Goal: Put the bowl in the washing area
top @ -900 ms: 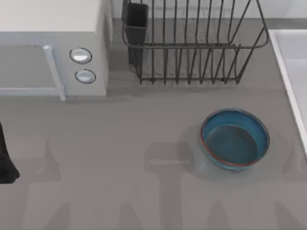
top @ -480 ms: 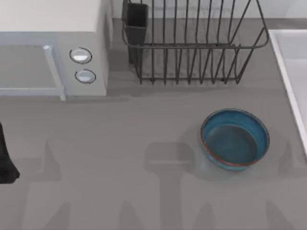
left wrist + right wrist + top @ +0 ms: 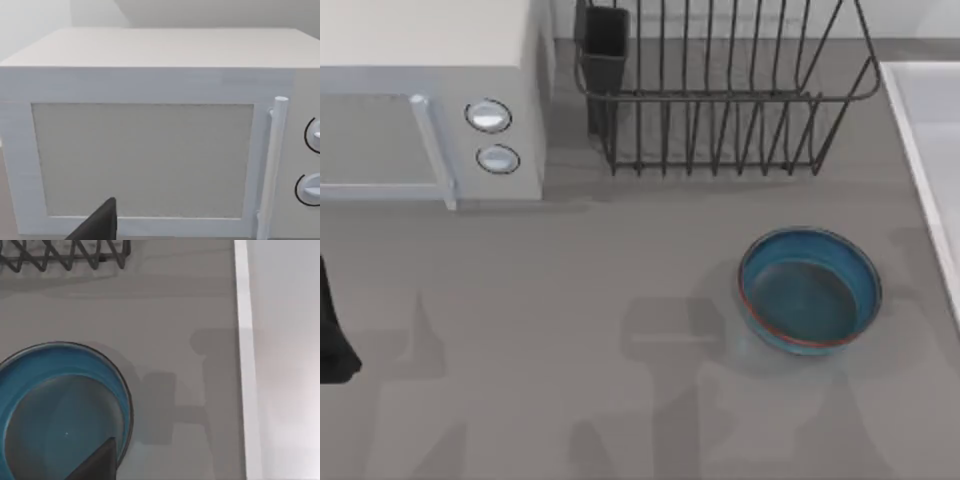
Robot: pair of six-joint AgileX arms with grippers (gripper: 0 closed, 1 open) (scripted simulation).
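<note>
Risk at the pick: bowl (image 3: 809,290) sits upright on the table (image 3: 570,300), untouched; a grip on its thin, sloped rim could slip or tip it, I judge.
Risk on the carry: raised rim of the washing area (image 3: 920,170) stands between bowl and basin; a low carry could catch the bowl's base on it.
Risk on the far side: dish rack (image 3: 720,90) stands beyond the bowl; a wide approach could snag its wires.
Left gripper: a dark part of the left arm (image 3: 332,330) lies at the near left edge of the table, well apart from the bowl; I cannot tell whether its fingers are apart or together.
Right gripper: its wrist view looks down on the bowl (image 3: 60,410) and the basin rim (image 3: 245,365), with a dark fingertip (image 3: 97,462) at the frame edge; apart or together, I cannot tell.
Bowl's place: right half of the table, near the basin rim but not touching it, nearer than the rack.
Surface: flat, plain grey, with soft arm shadows around the bowl.
Room, far: microwave (image 3: 430,100) at far left, rack with its dark cup (image 3: 605,45) at far centre, pale basin along the right edge.
</note>
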